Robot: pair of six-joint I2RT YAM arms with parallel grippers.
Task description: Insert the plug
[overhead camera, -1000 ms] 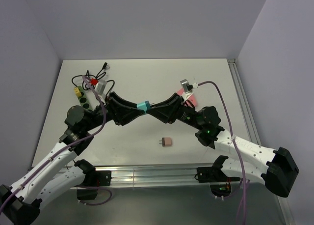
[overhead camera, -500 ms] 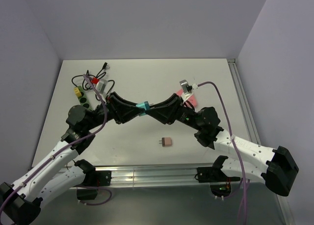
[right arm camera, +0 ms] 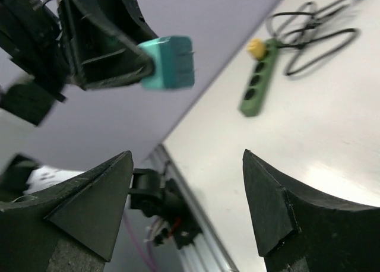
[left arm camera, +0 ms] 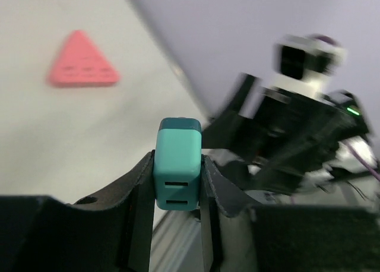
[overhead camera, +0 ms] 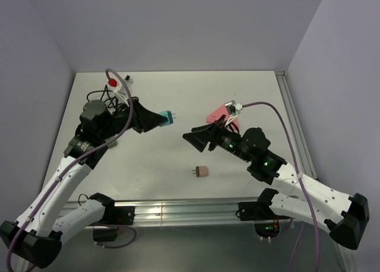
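Now teal plug (left arm camera: 177,171) is clamped in left gripper (overhead camera: 156,119), held in air above table (overhead camera: 249,94); right gripper (right arm camera: 187,159) is spread wide, empty; prongs are best squared to power strip (right arm camera: 255,85) slots before pressing.

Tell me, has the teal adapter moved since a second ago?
Yes. The teal adapter, in the left claw, shifted left and farther back, away from the pink plug lying still.
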